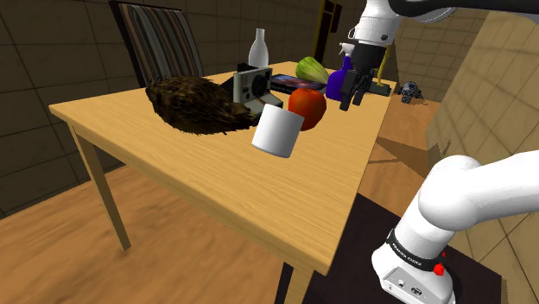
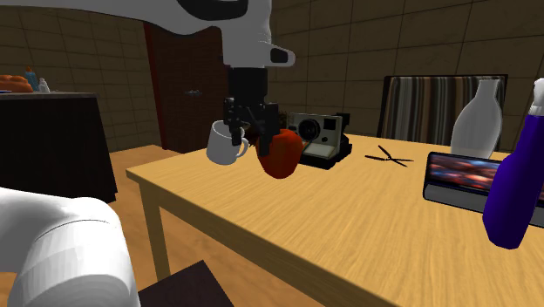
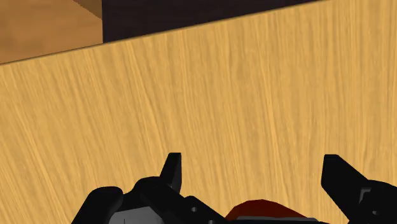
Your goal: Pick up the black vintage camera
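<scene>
The vintage camera [image 1: 252,86] [image 2: 318,138] is a boxy instant type with a pale grey front and black body. It stands upright on the wooden table [image 1: 216,186], far from the arm's side. My black gripper [image 1: 351,97] [image 2: 250,145] hangs above the table, off to the shoulder view's right of the camera and apart from it. A red apple-like fruit [image 1: 307,108] [image 2: 281,153] lies between them. In the wrist view the gripper [image 3: 254,175] is open with the red fruit showing between its fingers [image 3: 170,168], close under the hand, and tabletop beyond it.
A white mug [image 1: 278,132] and a brown furry object [image 1: 194,105] flank the camera. A purple bottle [image 1: 338,83], a green item [image 1: 311,69], a white vase [image 1: 259,49], a tablet [image 2: 466,179] and scissors [image 2: 389,157] stand nearby. A striped chair [image 1: 160,39] sits behind.
</scene>
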